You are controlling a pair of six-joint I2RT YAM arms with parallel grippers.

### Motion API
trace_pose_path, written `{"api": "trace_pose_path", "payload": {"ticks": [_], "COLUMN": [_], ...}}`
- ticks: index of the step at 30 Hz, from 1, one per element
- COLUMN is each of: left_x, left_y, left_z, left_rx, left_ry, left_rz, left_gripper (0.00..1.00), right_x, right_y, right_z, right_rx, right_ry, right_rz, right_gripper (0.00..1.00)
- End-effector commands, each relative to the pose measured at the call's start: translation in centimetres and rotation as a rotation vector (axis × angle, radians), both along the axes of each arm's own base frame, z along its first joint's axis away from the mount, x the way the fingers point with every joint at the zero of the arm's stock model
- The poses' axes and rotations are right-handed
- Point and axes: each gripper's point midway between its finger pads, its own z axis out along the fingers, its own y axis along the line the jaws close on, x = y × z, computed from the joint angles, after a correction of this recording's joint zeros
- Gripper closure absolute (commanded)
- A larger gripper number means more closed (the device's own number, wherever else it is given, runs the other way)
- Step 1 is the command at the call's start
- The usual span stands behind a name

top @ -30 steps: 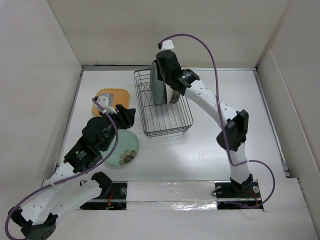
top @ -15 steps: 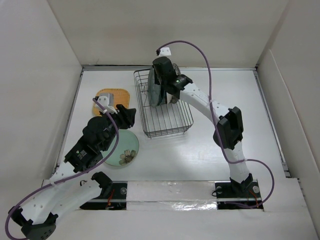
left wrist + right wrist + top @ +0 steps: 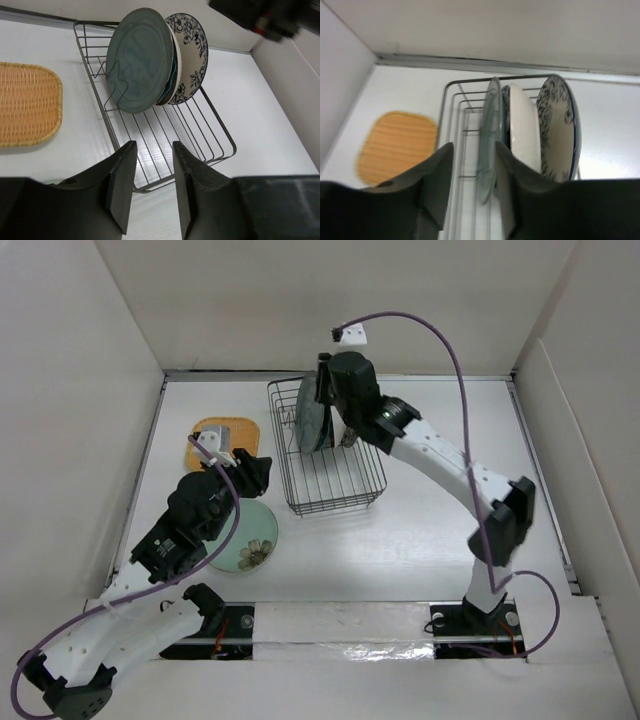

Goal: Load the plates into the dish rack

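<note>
The black wire dish rack (image 3: 335, 485) holds plates upright at its far end. In the left wrist view the large grey-green plate (image 3: 142, 60) stands in front, a teal rim (image 3: 172, 82) behind it, then the white plate with blue pattern (image 3: 192, 55). My right gripper (image 3: 335, 390) is open just above the grey-green plate (image 3: 490, 130), whose edge shows between its fingers near the right one. My left gripper (image 3: 250, 472) is open and empty, left of the rack (image 3: 200, 130). The orange rounded-square plate (image 3: 225, 440) and the pale mint plate (image 3: 258, 530) lie on the table.
White walls close in the table at the back and both sides. The near half of the rack (image 3: 452, 95) holds no plates. The right arm reaches from the front right across to the rack.
My right gripper has lifted and drawn back from the grey-green plate, which stays standing in the rack. The right elbow has swung right. The left arm has barely moved.
</note>
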Motion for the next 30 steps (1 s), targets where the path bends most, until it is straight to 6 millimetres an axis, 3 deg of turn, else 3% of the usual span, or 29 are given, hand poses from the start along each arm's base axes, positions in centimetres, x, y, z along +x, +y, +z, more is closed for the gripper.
{"api": "trace_pose_path", "payload": {"ticks": [1,2,3,4,5,6,7,9,10,12,13,14,15,17,18,19,22,24,26,27,30], "left_x": [0.1,0.0,0.0,-0.1,-0.1,0.0,0.0,0.1,0.2,0.0,0.0,-0.1,-0.2,-0.5,-0.6,-0.7,-1.1,-1.3,-1.6,-1.7,-2.0], "left_y": [0.3,0.4,0.4,0.5,0.4,0.3,0.3,0.0,0.0,-0.2,-0.2,-0.2,-0.2,-0.1,-0.2,-0.3,-0.5,-0.6,-0.6,-0.7,-0.8], "left_z": [1.1,1.3,1.4,1.5,1.5,1.6,1.4,1.3,1.3,1.6,1.6,1.8,1.8,2.2,2.4,2.6,3.3,4.0,4.2,4.1,3.8], "left_rx": [-0.023,-0.029,-0.033,-0.036,-0.039,-0.042,-0.038,-0.036,-0.037,-0.047,-0.048,-0.054,-0.057,-0.069,-0.077,-0.084,-0.104,-0.119,-0.128,-0.128,-0.129], "left_ry": [-0.044,-0.051,-0.053,-0.058,-0.058,-0.059,-0.054,-0.045,-0.044,-0.047,-0.048,-0.052,-0.054,-0.063,-0.068,-0.07,-0.083,-0.096,-0.105,-0.104,-0.099], "left_rz": [0.01,0.01,0.014,0.015,0.014,0.011,0.012,0.005,0.004,-0.008,-0.01,-0.011,-0.014,-0.021,-0.029,-0.035,-0.059,-0.07,-0.081,-0.09,-0.104], "left_gripper": [0.69,0.72,0.8,0.84,0.88,0.97,1.0,1.0,1.0,1.0,0.99,0.95,0.85,0.76,0.69,0.67,0.64,0.64,0.64,0.64,0.64], "right_x": [-7.2,-10.0,-13.4,-15.5,-17.6,-21.9,-24.0,-27.3,-30.4,-32.3,-33.0,-34.3,-34.7,-34.5,-34.4,-34.1,-32.5,-31.7,-31.8,-31.2,-30.8], "right_y": [1.1,0.1,1.9,2.7,3.3,4.9,5.6,6.9,8.3,9.2,9.5,9.6,9.8,9.9,9.5,10.2,10.9,11.2,12.5,13.8,14.4], "right_z": [3.5,5.4,4.6,0.7,-0.2,-0.2,-3.0,-5.1,-7.8,-10.9,-13.8,-15.4,-16.6,-18.8,-19.7,-19.0,-20.3,-23.2,-23.6,-25.3,-25.8], "right_rx": [0.15,0.217,0.292,0.292,0.328,0.421,0.41,0.465,0.413,0.434,0.386,0.378,0.41,0.41,0.422,0.492,0.616,0.631,0.664,0.674,0.71], "right_ry": [-0.059,-0.085,-0.043,0.013,0.047,0.103,0.155,0.242,0.301,0.385,0.416,0.439,0.47,0.501,0.511,0.492,0.531,0.568,0.575,0.58,0.601], "right_rz": [0.09,0.114,0.179,0.218,0.249,0.317,0.339,0.336,0.367,0.309,0.277,0.268,0.234,0.201,0.179,0.191,0.156,0.099,0.123,0.114,0.092], "right_gripper": [0.76,1.0,1.0,1.0,1.0,1.0,1.0,1.0,0.99,0.87,0.76,0.55,0.47,0.33,0.31,0.3,0.29,0.29,0.29,0.3,0.3]}}
